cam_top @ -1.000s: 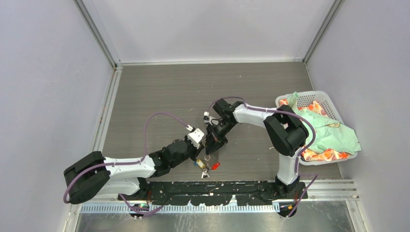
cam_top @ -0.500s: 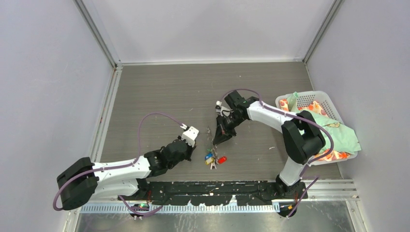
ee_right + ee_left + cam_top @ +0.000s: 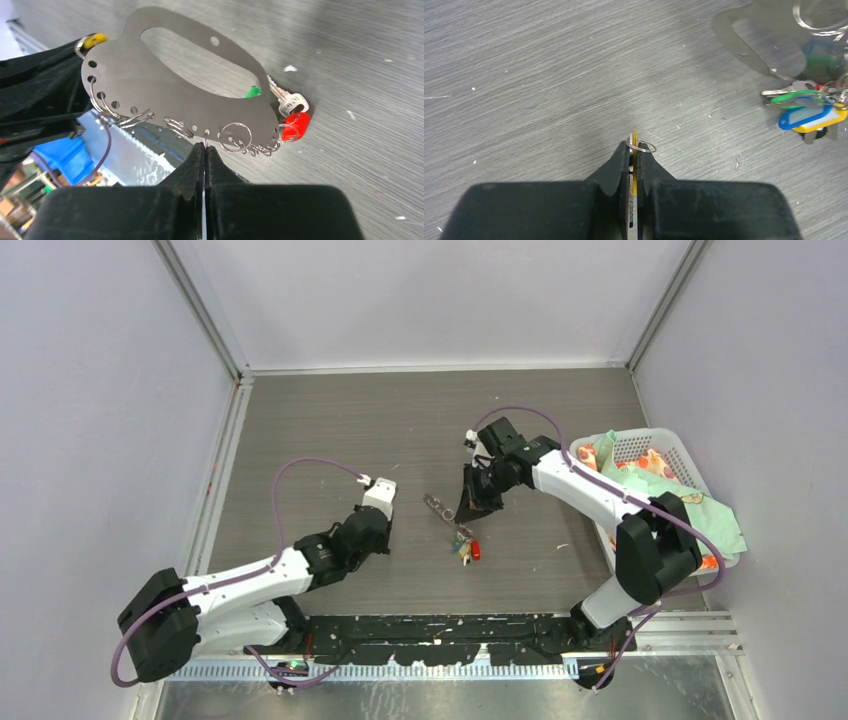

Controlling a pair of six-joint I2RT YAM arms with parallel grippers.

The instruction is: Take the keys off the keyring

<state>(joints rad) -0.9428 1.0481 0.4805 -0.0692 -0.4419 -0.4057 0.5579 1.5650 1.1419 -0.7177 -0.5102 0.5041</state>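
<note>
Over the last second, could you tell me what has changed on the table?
The left gripper pulled a yellow key leftward, clear of the keyring; the right gripper carried it and the remaining keys rightward. Both stayed shut; the basket stayed put.

Keyring (image 3: 150,65) plain silvery-grey. Keys (image 3: 806,112): heads blue, green, yellow, red. Tabletop (image 3: 350,430) grey, fine streaked grain. Basket (image 3: 640,443) white; cloth (image 3: 690,515) mint-green, orange-printed.
</note>
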